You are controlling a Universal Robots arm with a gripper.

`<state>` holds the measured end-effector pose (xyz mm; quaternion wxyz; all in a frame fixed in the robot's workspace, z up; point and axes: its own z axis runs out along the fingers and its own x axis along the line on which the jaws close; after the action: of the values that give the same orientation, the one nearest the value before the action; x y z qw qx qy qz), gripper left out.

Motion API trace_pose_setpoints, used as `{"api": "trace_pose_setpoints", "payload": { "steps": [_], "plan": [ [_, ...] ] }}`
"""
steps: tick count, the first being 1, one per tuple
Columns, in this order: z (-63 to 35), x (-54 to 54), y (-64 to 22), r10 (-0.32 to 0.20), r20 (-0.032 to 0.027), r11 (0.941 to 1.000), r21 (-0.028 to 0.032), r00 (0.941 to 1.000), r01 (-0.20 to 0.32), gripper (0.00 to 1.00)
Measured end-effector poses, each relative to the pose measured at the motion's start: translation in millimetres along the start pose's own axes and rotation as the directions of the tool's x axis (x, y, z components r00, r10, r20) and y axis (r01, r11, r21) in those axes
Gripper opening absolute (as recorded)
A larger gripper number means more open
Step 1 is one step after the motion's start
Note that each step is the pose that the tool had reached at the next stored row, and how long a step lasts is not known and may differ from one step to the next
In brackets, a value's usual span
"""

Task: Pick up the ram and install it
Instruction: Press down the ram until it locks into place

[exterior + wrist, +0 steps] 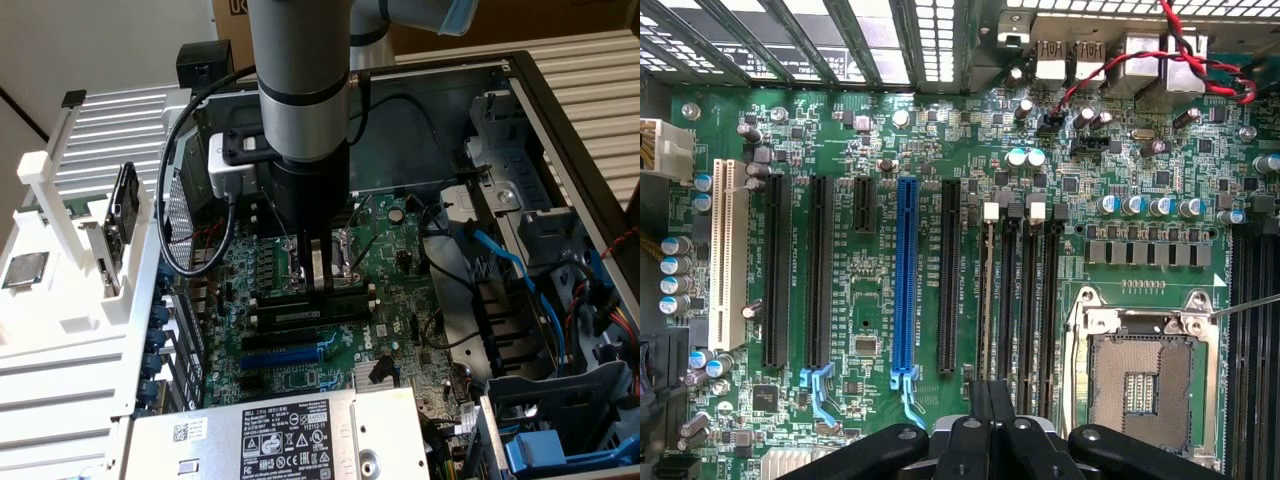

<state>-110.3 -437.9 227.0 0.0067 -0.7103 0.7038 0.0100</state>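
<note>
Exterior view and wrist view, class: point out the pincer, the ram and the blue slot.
pincer (pixel 318 270), exterior view, between its fingertips.
ram (pixel 285 299), exterior view, on its top edge beside the pincer.
blue slot (pixel 905 280), wrist view, mid-length of its body.

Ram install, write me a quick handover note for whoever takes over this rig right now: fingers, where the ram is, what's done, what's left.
Gripper: fingers shut on the top edge of the ram, low over the row of long black plastic memory slots.
Ram: the long thin green circuit-board stick with a pale sticker stands in the memory slot nearest the long blue plastic slot, in line with the fingers.
Done: ram picked up and placed in its slot.
Left: I can't tell whether the end clips have latched, so check that it is fully seated.
</note>
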Motion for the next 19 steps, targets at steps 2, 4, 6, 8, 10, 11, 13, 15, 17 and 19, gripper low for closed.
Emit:
{"api": "trace_pose_setpoints", "payload": {
  "steps": [2,4,6,8,10,11,13,15,17,19],
  "plan": [
    [0.3,0.1,0.0,0.0,-0.0001,1.0,0.0001,1.0,0.0,0.11],
    [0.6,0.2,0.0,0.0,-0.0003,1.0,0.0,1.0,0.0,0.11],
    [0.9,0.3,0.0,0.0,-0.0001,1.0,0.0,1.0,0.0,0.11],
    [1.2,0.3,0.0,0.0,0.0002,1.0,0.0001,1.0,0.0,0.11],
    [1.2,0.3,0.0,0.0,0.0002,1.0,0.0,1.0,0.0,0.11],
    [1.3,0.4,0.0,0.0,0.0001,1.0,0.0001,1.0,0.0,0.11],
    [1.5,0.4,0.2,0.0,0.0002,1.0,0.0002,1.0,0.0,0.11],
    [1.6,0.3,0.5,0.0,0.0004,1.0,0.0003,1.0,0.0,0.11],
    [1.7,0.3,0.7,0.0,0.0003,1.0,0.0003,1.0,0.0,0.11],
    [1.4,0.3,0.9,0.0,0.0005,1.0,0.0003,1.0,0.0,0.11]
  ]
}}
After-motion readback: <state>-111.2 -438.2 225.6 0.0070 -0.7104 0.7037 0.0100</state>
